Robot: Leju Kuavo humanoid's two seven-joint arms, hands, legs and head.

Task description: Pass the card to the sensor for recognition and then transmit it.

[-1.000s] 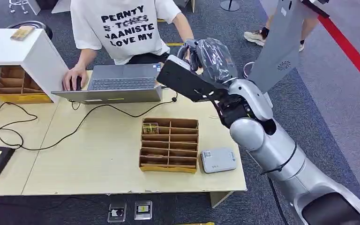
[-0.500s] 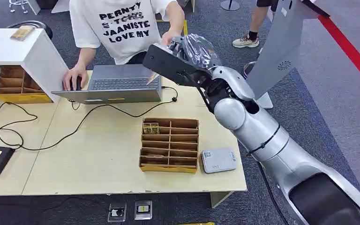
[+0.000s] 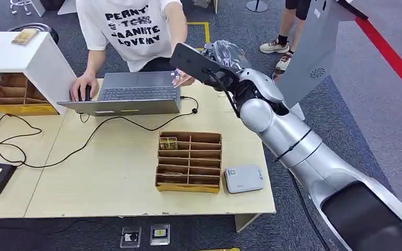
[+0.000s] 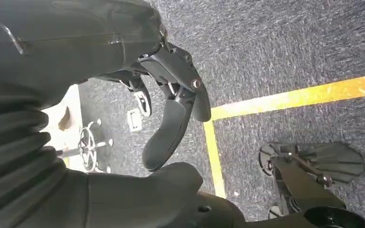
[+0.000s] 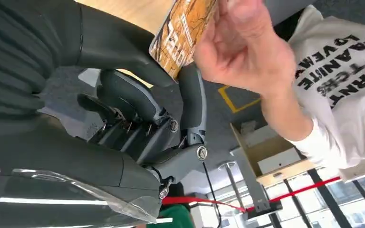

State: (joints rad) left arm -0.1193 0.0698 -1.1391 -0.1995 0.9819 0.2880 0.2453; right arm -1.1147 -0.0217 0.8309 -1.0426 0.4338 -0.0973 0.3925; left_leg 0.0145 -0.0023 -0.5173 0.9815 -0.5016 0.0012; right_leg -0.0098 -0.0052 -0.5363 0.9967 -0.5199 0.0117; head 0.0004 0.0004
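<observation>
1. Dark grey, smooth-moulded fingers of the right hand are closed with the thick thumb on the card, a thin, stiff, glossy rectangle printed in orange and brown with pale lettering; the card is pinched at one end.
2. The other end of the card is taken by a person's hand, so the card is held from both sides, up at the far edge of the table, just right of the laptop.
3. The task is judged to be at its last stage: the hand-over is under way, and what is left is for the robot's fingers to be loosened so that the card passes to the person.
4. The sensor, a small rounded grey box of matt plastic, lies flat at the near right of the table, well apart from the card.
5. Beside it on the left stands a cardboard organiser with slotted brown compartments.
6. The silver, rounded arm is partly wrapped in crinkled clear film near the wrist.
7. The left hand hangs over dark carpet with a yellow line; its fingers are loosely curled and nothing is held in them.
</observation>
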